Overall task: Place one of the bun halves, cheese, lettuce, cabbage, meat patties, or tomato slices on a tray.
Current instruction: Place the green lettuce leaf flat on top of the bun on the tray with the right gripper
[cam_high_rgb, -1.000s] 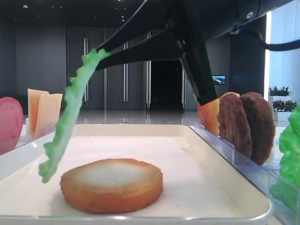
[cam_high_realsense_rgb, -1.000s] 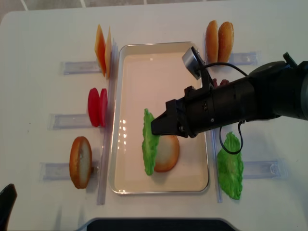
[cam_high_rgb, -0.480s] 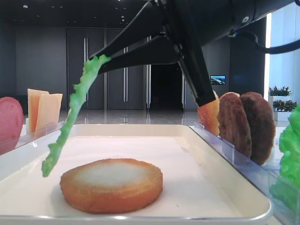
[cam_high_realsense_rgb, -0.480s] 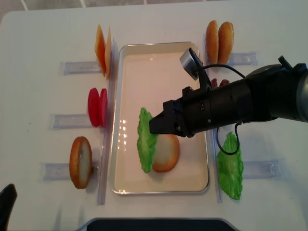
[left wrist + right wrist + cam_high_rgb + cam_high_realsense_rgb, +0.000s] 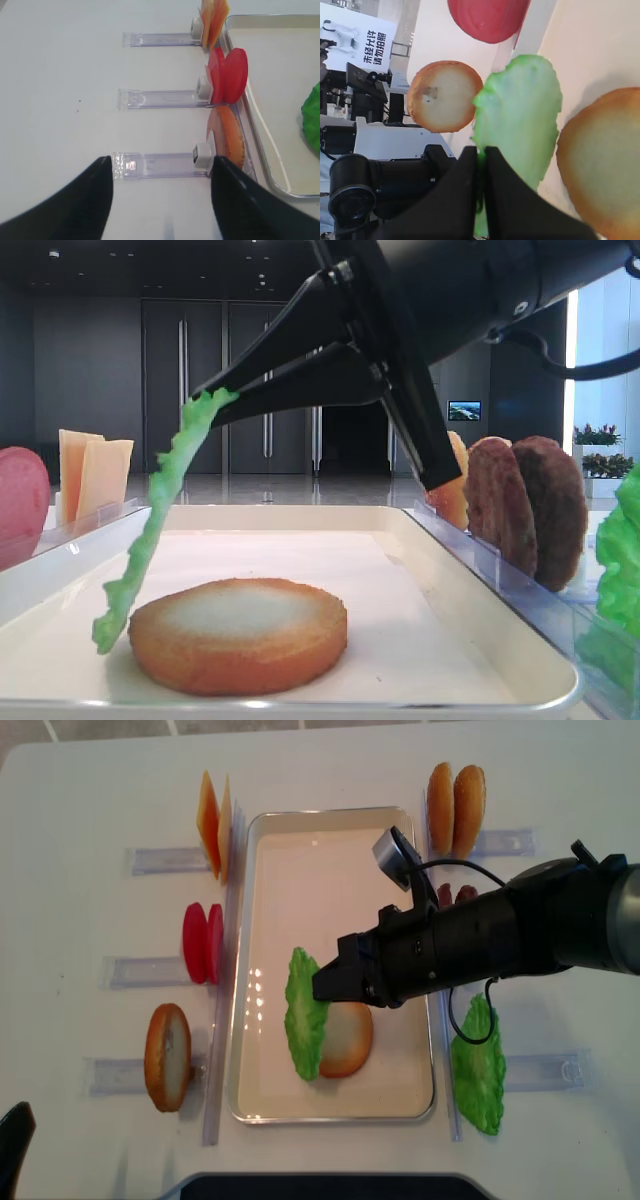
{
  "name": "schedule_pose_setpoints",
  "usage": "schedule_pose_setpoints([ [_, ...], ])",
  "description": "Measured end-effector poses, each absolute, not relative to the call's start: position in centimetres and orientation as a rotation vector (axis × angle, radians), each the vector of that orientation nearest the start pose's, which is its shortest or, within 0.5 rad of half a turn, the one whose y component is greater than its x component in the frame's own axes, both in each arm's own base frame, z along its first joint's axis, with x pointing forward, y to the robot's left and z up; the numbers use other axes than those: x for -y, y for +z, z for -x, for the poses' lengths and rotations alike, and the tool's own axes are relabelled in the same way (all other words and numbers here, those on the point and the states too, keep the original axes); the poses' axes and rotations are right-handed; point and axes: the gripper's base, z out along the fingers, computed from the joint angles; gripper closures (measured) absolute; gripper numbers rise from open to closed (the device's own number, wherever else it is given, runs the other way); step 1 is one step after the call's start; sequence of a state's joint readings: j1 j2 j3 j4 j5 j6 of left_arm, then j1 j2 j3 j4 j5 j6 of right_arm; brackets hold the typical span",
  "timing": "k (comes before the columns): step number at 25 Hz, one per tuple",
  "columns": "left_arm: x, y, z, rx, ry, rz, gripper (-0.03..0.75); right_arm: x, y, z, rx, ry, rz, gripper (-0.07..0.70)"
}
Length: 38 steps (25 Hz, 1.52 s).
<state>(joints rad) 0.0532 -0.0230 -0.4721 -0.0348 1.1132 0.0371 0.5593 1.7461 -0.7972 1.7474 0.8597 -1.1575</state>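
1. the right gripper [image 5: 322,987] is clamped on the top edge of the lettuce leaf [image 5: 304,1026].
2. the leaf hangs below the fingertips, its lower end beside the bun half [image 5: 346,1038] on the tray [image 5: 330,830].
3. the left gripper [image 5: 160,192] has its fingers spread, nothing between them, above a clear holder [image 5: 157,165].

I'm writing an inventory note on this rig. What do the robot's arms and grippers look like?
The right arm is thick, matte black and rounded, with a black cable looping beneath it and a small grey camera block on top. Its gripper tapers into two slim black fingers. Of the left gripper, only two broad black fingers show in its own camera.
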Motion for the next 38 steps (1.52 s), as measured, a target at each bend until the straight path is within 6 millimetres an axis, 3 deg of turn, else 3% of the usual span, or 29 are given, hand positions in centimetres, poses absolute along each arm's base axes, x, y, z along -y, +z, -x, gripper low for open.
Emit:
schedule_pose_setpoints([
  [29,0.3,26.5,0.7,-2.101,0.012,0.014,0.244,-22.4,17.6,-22.7,-2.449,1.539,0.490,0.595],
  [38,0.3,26.5,0.7,-2.101,0.012,0.014,0.244,-20.9,17.7,-23.8,-2.446,1.541,0.441,0.595],
])
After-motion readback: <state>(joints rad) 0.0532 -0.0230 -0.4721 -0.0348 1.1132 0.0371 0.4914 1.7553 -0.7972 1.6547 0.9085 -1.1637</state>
